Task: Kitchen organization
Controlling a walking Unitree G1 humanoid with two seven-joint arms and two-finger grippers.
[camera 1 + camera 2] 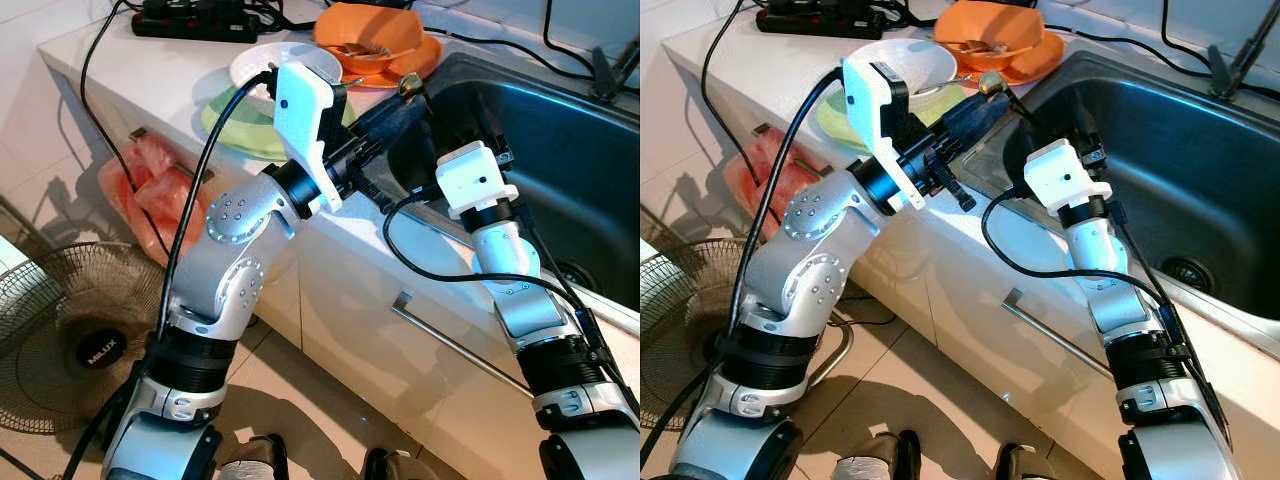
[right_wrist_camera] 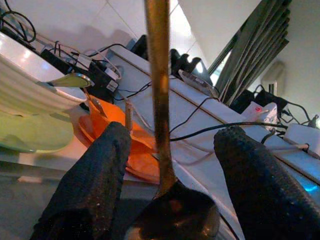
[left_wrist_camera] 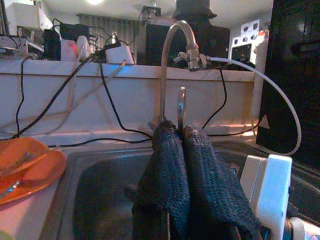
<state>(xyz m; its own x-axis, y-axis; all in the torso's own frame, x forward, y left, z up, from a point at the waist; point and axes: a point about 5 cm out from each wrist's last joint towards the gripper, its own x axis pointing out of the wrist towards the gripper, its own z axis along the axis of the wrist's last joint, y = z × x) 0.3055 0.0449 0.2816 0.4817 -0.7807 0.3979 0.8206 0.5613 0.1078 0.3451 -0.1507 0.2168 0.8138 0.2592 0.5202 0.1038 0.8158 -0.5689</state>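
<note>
The left end effector (image 3: pixel 182 137), fingers pressed together, pinches a metal spoon (image 2: pixel 165 150) over the sink (image 1: pixel 560 150). The right end effector (image 2: pixel 172 165), fingers spread around the handle, seems ready to take it. Dishes (image 1: pixel 370 45) wait on the surface (image 1: pixel 130 70).

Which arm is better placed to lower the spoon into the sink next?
Probably left. The left gripper has its jaws shut on the spoon at the edge of the sink. The right gripper has open jaws beside the spoon, not gripping it.
</note>
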